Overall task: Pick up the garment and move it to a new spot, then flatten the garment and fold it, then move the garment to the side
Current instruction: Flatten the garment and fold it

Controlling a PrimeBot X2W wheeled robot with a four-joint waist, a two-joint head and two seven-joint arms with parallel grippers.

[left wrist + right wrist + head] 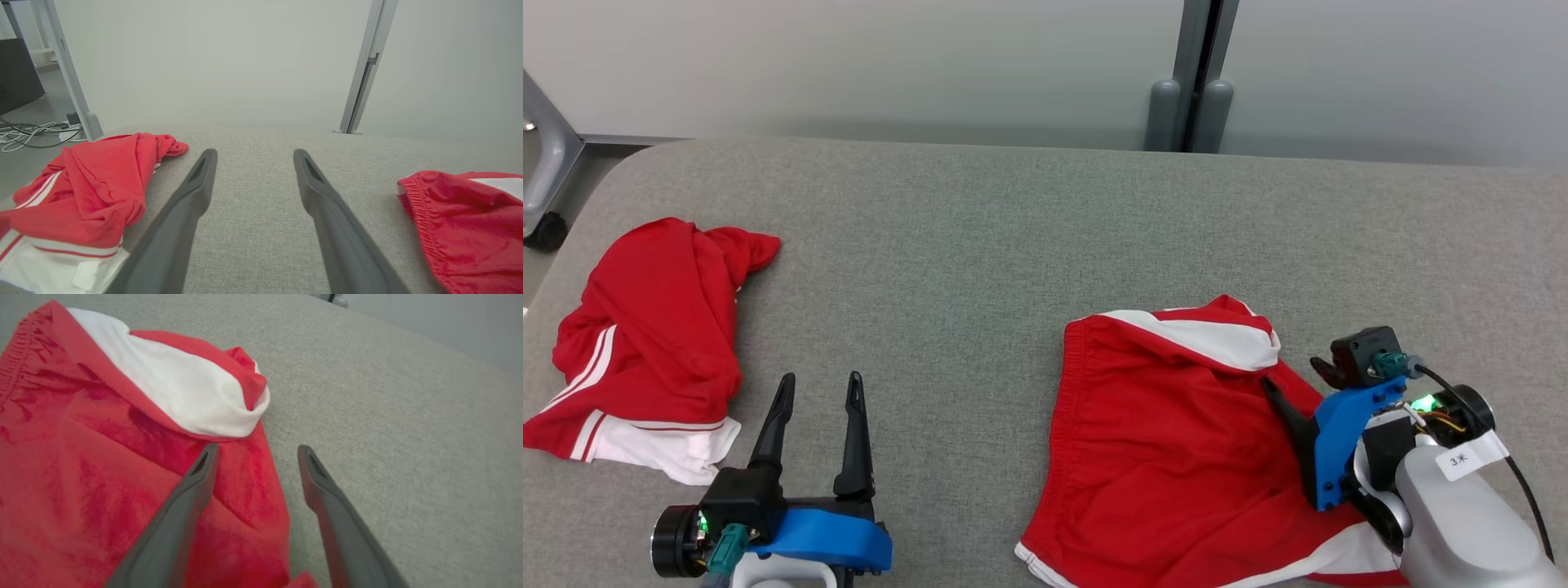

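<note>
**While left gripper [821,380] holds over bare table, right gripper [1294,377] hangs at edge of red shorts [1160,441]**

Although both pairs of dark fingers stand apart and clasp nothing, only the right gripper [258,452] is over the shorts [81,477]. They lie spread on a grey padded table [1013,229], directly beneath that gripper and to its left. Seen from its wrist, the left finger [192,486] lies over red fabric and the right finger [327,498] over bare grey covering. The shorts' side edge runs up between the two. Whether either tip touches the cloth cannot be told. Just ahead of the fingertips a white panel [192,396] is folded over the red. Beyond it, to the left, the gathered waistband [12,363] runs along the garment's far-left side. From the head camera the white panel [1217,335] sits just beyond the gripper. The white-trimmed hem [1037,565] lies back towards the robot, on the near side of the pale forearm [1462,523].

The left gripper [254,154], fingers likewise parted, points across bare table, well apart from the shorts [461,220], which lie off to its right. Near its left side is a second garment [654,327], red and crumpled, with white stripes and a white band at its near end. From the left wrist that second garment [94,183] lies just beside the gripper's own left-hand finger. Ahead of both grippers, past the table's far edge, a grey post [1192,82] stands against a pale wall.
</note>
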